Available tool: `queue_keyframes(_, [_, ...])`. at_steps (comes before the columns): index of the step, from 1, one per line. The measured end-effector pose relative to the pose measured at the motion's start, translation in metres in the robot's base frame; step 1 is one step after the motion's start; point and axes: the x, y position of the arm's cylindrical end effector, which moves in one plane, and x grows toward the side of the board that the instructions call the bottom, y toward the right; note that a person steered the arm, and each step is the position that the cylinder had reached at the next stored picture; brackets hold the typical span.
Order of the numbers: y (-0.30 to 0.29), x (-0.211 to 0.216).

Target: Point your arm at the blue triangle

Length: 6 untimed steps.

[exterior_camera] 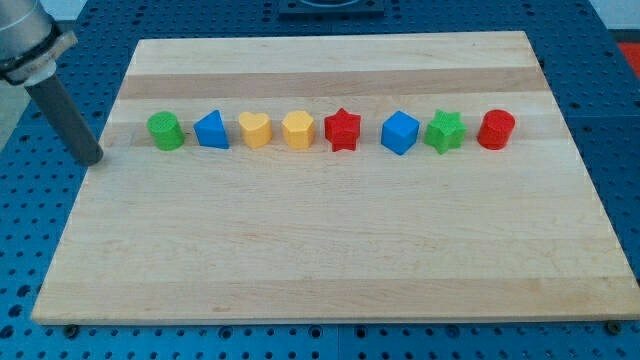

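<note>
The blue triangle (212, 130) lies second from the view's left in a row of blocks across the wooden board (330, 250). My tip (91, 160) is at the board's left edge, left of the green cylinder (165, 131), which stands between the tip and the blue triangle. The tip touches no block.
To the right of the blue triangle the row holds a yellow heart (255, 130), a yellow hexagon (298, 130), a red star (342, 130), a blue cube (399, 132), a green star (445, 131) and a red cylinder (496, 130).
</note>
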Motion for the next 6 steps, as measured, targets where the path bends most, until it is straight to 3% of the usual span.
queue_keyframes(4, [0.110,0.006])
queue_keyframes(6, [0.139,-0.022])
